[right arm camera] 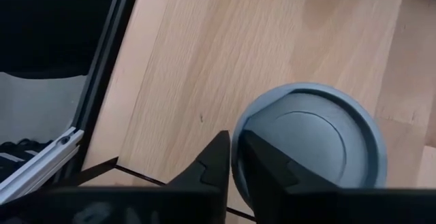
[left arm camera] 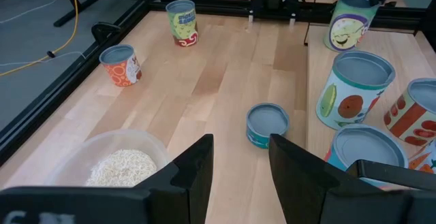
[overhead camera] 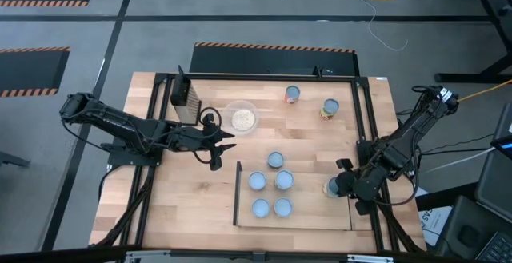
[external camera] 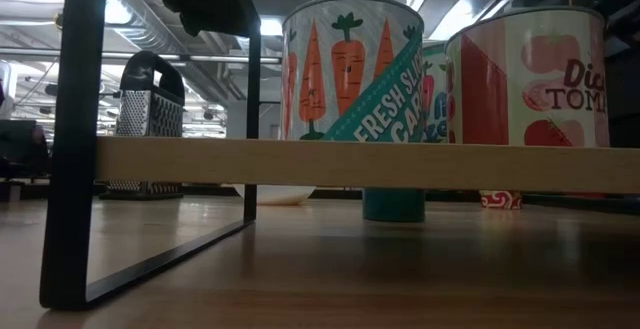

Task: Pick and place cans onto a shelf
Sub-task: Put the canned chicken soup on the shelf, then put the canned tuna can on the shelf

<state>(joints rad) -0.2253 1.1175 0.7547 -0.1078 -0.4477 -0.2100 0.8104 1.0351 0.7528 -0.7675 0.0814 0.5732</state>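
Observation:
The shelf (overhead camera: pixel 308 219), a light-wood board on dark legs, stands at the table's near middle and carries several cans (overhead camera: pixel 270 193). Another can (overhead camera: pixel 332 185), with a pale label (left arm camera: pixel 346 30), is at the shelf's right end, and my right gripper (right arm camera: pixel 238 166) is shut on it. A short teal can (left arm camera: pixel 267 124) stands on the table just beyond the shelf's far edge. Two cans (overhead camera: pixel 293 94) (overhead camera: pixel 330 108) stand at the table's far right. My left gripper (overhead camera: pixel 220 143) hovers open over the table left of the shelf, touching nothing. My right gripper pinches the can's top rim (right arm camera: pixel 237 146) on the side toward the table's right edge, one finger outside the wall and one over the lid. The fingers slant down from the right. The can looks slightly tilted; I cannot tell whether its base rests on the shelf.
A clear bowl of rice (overhead camera: pixel 242 117) and a metal grater (overhead camera: pixel 186 95) stand at the far left of the table. Dark frame rails (overhead camera: pixel 364 119) run along the table's sides. Bare wood lies between the bowl and the far cans.

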